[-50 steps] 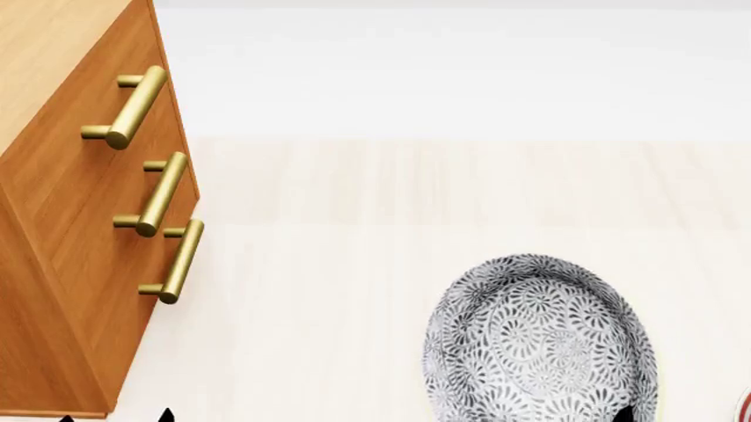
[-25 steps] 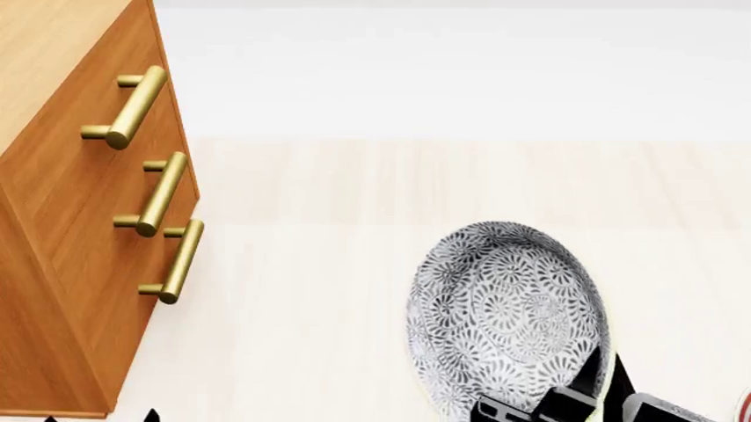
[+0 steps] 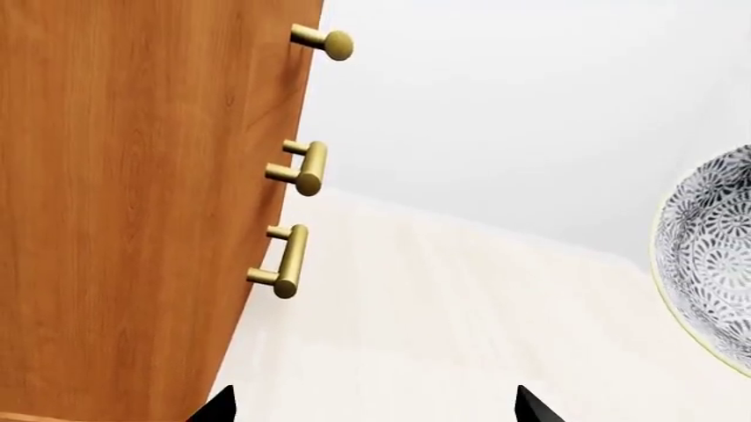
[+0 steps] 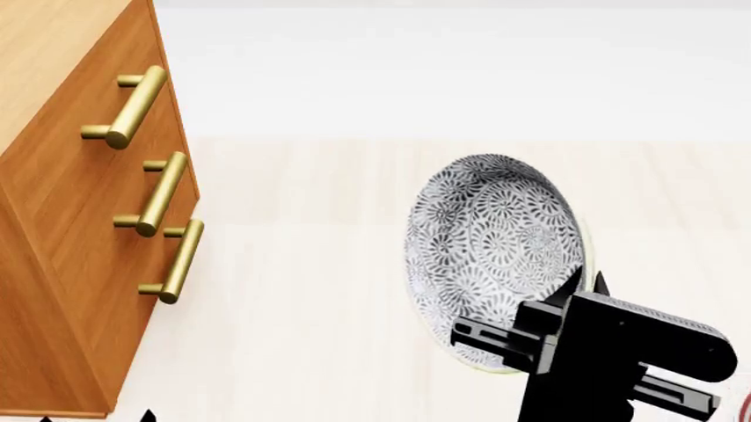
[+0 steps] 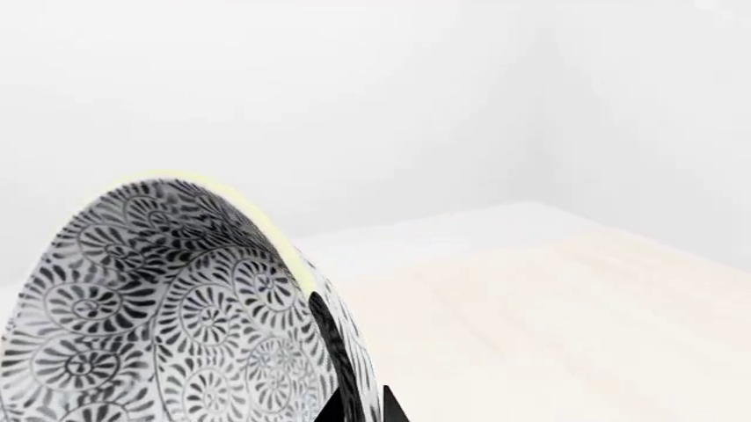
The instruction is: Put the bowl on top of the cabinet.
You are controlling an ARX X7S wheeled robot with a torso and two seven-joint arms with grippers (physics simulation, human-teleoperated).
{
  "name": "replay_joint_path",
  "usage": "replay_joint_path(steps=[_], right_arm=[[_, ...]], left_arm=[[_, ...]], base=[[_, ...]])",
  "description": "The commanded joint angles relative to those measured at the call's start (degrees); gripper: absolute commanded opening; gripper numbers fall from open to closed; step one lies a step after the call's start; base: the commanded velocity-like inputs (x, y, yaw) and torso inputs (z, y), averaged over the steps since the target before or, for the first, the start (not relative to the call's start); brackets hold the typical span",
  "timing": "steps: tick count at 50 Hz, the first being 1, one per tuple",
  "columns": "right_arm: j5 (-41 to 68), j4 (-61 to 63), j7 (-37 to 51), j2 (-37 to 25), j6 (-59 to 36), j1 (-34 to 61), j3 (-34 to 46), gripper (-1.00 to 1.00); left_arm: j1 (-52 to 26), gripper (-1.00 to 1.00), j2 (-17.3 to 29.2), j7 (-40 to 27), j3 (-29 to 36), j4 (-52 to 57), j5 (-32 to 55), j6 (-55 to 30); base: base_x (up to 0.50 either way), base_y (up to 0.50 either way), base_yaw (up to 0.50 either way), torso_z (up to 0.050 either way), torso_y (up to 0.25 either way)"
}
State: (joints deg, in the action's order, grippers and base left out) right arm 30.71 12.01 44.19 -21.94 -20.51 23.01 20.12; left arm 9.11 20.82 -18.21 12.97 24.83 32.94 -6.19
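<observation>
The grey-black floral bowl (image 4: pixel 493 237) hangs tilted on edge above the pale floor, right of the cabinet. My right gripper (image 4: pixel 586 283) is shut on its lower right rim. In the right wrist view the fingertips (image 5: pixel 358 409) pinch the bowl (image 5: pixel 141 308) wall between them. The orange-brown cabinet (image 4: pixel 70 264) fills the left side, its top (image 4: pixel 47 53) showing at the upper left. My left gripper (image 3: pixel 372 409) is open, tips wide apart with nothing between them, low beside the cabinet (image 3: pixel 118 220) front. The bowl (image 3: pixel 710 255) edge also shows in that view.
Three brass bar handles (image 4: pixel 158 193) stick out from the cabinet's drawer fronts toward the bowl. A sliver of a red-ringed plate (image 4: pixel 747 409) shows at the lower right edge. Pale wood floor (image 4: pixel 305 290) lies between cabinet and bowl, with a white wall behind.
The bowl has risen in the head view and tilted further on edge, carried by the right gripper, whose arm has come into sight. The left gripper has barely moved.
</observation>
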Motion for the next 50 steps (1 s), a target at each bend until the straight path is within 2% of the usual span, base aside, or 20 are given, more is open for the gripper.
replay_joint_path(steps=[1,10,13,14,24,43,50], right_arm=[[-4.8,-4.4,0.7,2.0,-1.3,6.8,2.4,-1.0],[-6.7,-10.6,-1.2,3.3,-2.2,11.5,4.8,-1.0],[-5.3,-11.6,-7.6,2.6,-0.5,12.6,6.6,-1.0],[-5.1,-12.9,-5.9,3.2,-1.2,13.3,5.5,-1.0],[-6.0,-17.1,-9.5,4.0,-1.5,16.7,8.1,-1.0],[-5.2,-24.6,-25.0,3.9,7.3,21.1,11.7,-1.0],[-6.3,-24.7,-25.1,4.2,7.0,21.9,13.0,-1.0]], left_arm=[[0.2,1.0,0.2,-0.2,0.0,0.3,0.1,0.3],[0.3,1.0,0.4,-0.3,-0.1,0.5,0.3,0.5],[0.2,1.0,0.4,-0.2,0.0,0.3,0.2,0.5],[0.2,1.0,0.4,-0.2,0.1,0.3,0.3,0.5],[0.2,1.0,0.6,-0.3,-0.1,0.2,0.6,0.6],[0.8,1.0,1.0,-0.8,-0.4,0.7,0.9,1.3],[0.8,1.0,1.1,-0.8,-0.4,0.6,1.1,1.4]], base=[[0.0,0.0,0.0,0.0,0.0],[0.0,0.0,0.0,0.0,0.001],[0.0,0.0,0.0,0.0,0.0],[0.0,0.0,0.0,0.0,0.0],[0.0,0.0,0.0,0.0,0.0],[0.0,0.0,0.0,0.0,0.001],[0.0,0.0,0.0,0.0,0.001]])
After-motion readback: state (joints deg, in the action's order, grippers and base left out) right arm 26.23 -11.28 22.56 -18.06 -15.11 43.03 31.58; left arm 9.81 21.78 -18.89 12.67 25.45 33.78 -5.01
